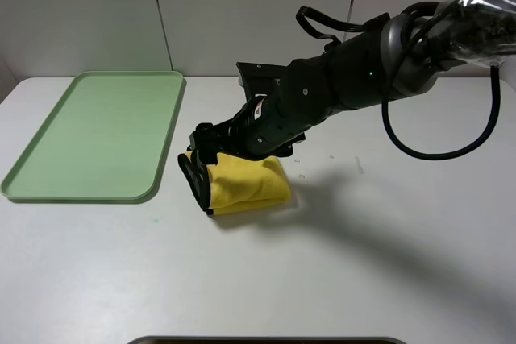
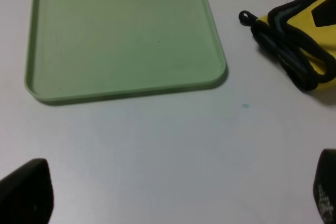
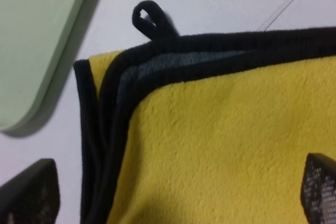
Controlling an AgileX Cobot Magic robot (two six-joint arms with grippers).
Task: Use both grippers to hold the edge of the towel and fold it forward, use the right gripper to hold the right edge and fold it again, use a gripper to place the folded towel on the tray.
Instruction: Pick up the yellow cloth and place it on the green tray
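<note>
Folded towel (image 1: 246, 185) lies on the counter (image 1: 387, 247), just beside the tray (image 1: 97, 130) corner, not on it. The right end effector (image 3: 174, 191) hangs over it, jaws spread, gripping nothing; the left end effector (image 2: 176, 190) is open too. Risk: pinching only 1 layer lets the folds fall open in transit.

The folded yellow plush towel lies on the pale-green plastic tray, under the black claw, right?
No: the folded yellow plush towel lies on the white table beside the pale-green plastic tray, under the right claw; the exterior high view shows it.
</note>
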